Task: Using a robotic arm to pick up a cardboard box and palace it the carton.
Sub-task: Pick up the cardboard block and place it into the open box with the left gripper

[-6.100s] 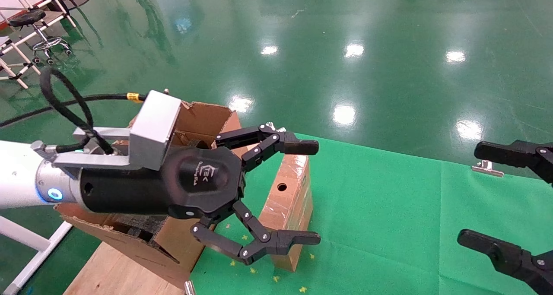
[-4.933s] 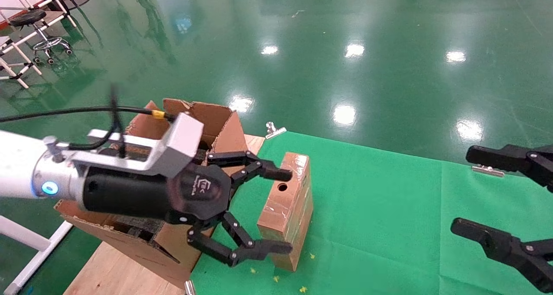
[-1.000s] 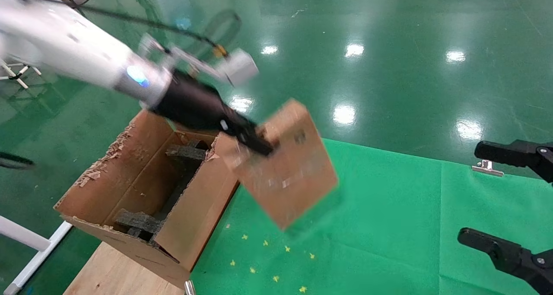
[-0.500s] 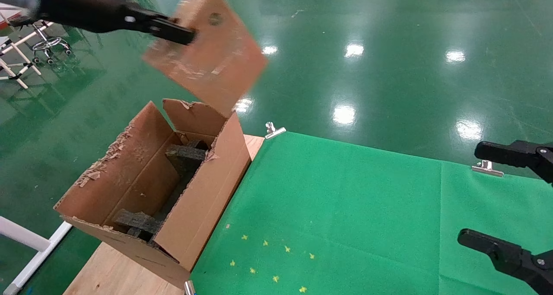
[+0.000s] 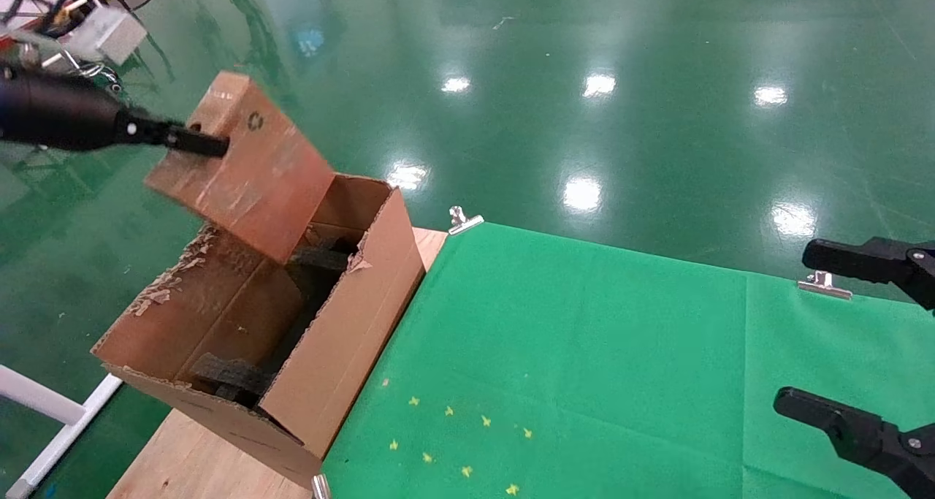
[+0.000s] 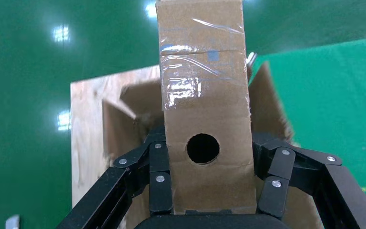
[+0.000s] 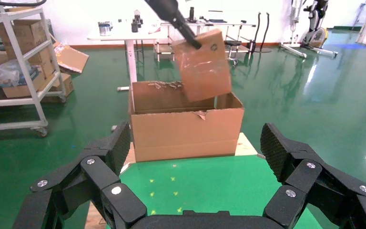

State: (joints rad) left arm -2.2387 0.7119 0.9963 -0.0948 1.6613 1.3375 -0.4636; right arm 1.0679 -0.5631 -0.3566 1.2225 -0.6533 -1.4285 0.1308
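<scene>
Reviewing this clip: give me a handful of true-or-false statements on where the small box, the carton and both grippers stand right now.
1. The left gripper is shut on the cardboard box. True.
2. The cardboard box rests on the green cloth. False: it hangs tilted in the air above the carton.
3. The right gripper is open and holds nothing. True.
4. The carton is sealed shut. False: its top is open, with ragged flaps and black foam blocks inside.
5. The narrow side of the cardboard box has a round hole. True.
</scene>
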